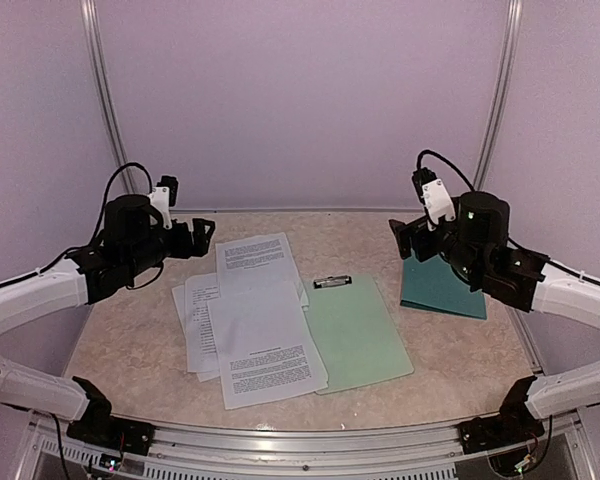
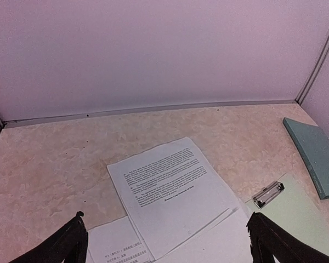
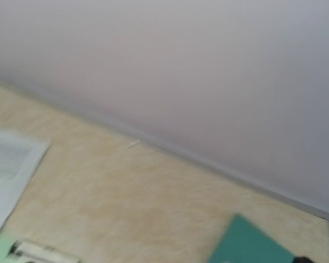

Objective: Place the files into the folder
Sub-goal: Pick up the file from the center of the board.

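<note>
While the folder point(image 1: 442, 288) lies closed just right of the clipboard point(image 1: 358, 335) and the files point(image 1: 255, 320) sprawl just left of it, the left gripper point(image 1: 202, 235) hovers wide-open and the right gripper point(image 1: 405, 238) hides its gap, so opening the folder likely comes first.

White printed files point(image 1: 258, 322) overlapping at centre, teal folder point(image 1: 435, 290) apparently closed, at right
</note>
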